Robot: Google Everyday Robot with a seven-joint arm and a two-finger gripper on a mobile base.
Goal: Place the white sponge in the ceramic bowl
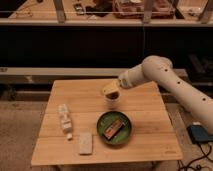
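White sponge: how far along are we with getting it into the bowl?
Nothing done yet: the white sponge lies on the table near its front edge, left of the ceramic bowl. In hand: nothing; the pincer hangs open over the small cup. Left: reach, grasp, lift, place in the bowl.
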